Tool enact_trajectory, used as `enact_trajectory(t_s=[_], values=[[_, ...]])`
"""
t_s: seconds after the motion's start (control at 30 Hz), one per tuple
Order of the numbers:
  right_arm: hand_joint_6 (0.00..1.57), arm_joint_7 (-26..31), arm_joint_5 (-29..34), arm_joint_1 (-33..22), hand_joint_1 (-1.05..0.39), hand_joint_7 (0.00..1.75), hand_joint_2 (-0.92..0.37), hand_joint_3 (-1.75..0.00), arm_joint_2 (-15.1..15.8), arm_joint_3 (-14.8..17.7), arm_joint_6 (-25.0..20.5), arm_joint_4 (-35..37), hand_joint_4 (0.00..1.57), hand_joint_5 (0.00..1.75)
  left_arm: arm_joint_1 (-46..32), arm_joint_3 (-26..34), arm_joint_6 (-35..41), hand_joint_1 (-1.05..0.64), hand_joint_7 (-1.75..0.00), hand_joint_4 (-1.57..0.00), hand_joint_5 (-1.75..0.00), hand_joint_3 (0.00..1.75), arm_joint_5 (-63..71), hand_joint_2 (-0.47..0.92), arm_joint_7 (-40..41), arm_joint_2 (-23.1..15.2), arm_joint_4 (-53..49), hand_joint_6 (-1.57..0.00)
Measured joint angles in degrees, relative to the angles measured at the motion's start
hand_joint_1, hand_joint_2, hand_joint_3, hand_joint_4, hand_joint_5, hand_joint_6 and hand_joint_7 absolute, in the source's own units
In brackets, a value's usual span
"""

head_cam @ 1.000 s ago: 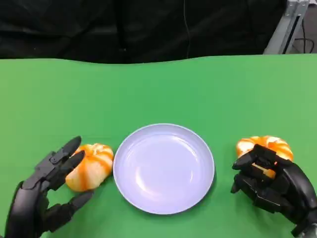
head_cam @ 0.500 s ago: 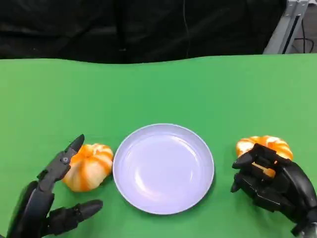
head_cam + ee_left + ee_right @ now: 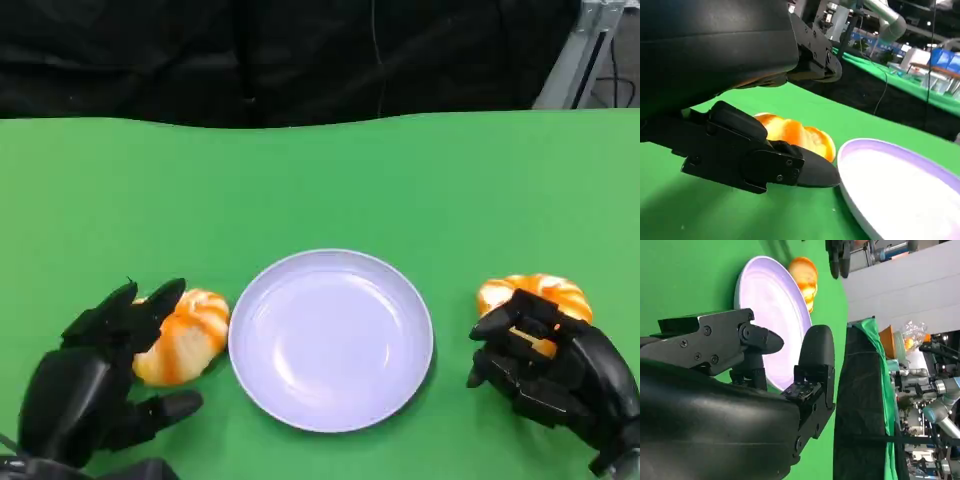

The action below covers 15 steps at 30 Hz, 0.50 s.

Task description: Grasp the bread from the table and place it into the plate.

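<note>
The lavender plate lies in the middle of the green table. An orange-and-white bread roll rests on the table just left of it. My left hand reaches around this roll, with its fingers bent over the roll's left top and the thumb apart below. In the left wrist view the roll sits between the thumb and the fingers above, beside the plate. My right hand has its fingers curled in, holding nothing, just in front of a second roll.
The table's far edge meets a black curtain. A grey stand rises at the far right corner. In the right wrist view the plate and the left roll lie beyond my right hand's fingers.
My left hand has turned and its fingers have come down from a stretched pose over the left roll's top. The roll, the plate and my right hand have not moved.
</note>
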<state>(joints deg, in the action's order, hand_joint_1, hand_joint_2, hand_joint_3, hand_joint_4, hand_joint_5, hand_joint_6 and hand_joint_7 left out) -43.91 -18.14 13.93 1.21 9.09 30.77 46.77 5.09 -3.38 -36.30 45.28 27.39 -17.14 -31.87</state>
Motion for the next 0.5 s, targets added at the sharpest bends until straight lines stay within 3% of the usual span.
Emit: enact_trajectory(t_s=[0.5], values=[[0.56,0.0,0.0,0.0,0.03,1.2,-0.91,-0.51,0.0,0.7,0.0,0.0,0.48,1.69,6.1,-7.2,6.7,-0.79,-0.03,-0.36,-0.02,0.3,-1.4,0.92,0.3,-1.0,-5.9,-0.42]])
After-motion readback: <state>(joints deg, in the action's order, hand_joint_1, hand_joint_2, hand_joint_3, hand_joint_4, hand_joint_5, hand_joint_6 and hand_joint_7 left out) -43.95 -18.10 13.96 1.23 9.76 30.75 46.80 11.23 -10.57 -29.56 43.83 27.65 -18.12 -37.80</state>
